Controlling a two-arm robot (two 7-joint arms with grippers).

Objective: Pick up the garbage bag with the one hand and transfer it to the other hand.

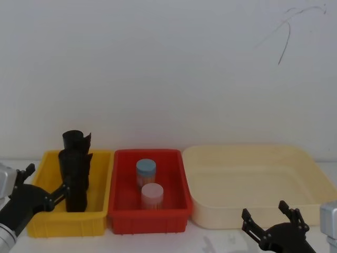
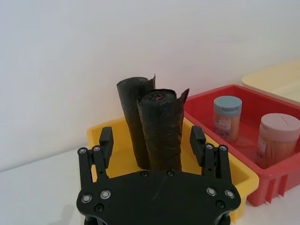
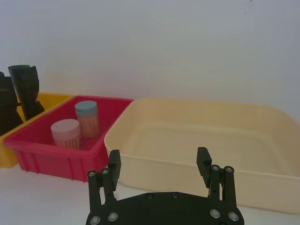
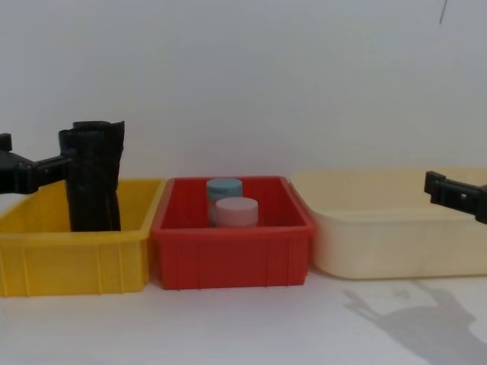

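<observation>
Two black rolled garbage bags stand upright in the yellow bin (image 1: 50, 221) at the left: a nearer roll (image 1: 75, 179) (image 2: 161, 131) (image 4: 91, 186) and another roll (image 1: 76, 139) (image 2: 132, 112) behind it. My left gripper (image 1: 47, 177) (image 2: 151, 139) (image 4: 38, 163) is open at the bin's left side. Its fingers (image 2: 105, 140) are spread wide towards the nearer roll, and one fingertip is close beside that roll. I cannot tell whether it touches. My right gripper (image 1: 265, 211) (image 3: 159, 161) (image 4: 453, 194) hangs open and empty in front of the cream tub.
A red bin (image 1: 122, 219) in the middle holds a blue-lidded jar (image 1: 146, 171) and a pink-lidded jar (image 1: 151, 195). A large cream tub (image 1: 210, 216) stands at the right. A white wall rises right behind the bins. White table lies in front.
</observation>
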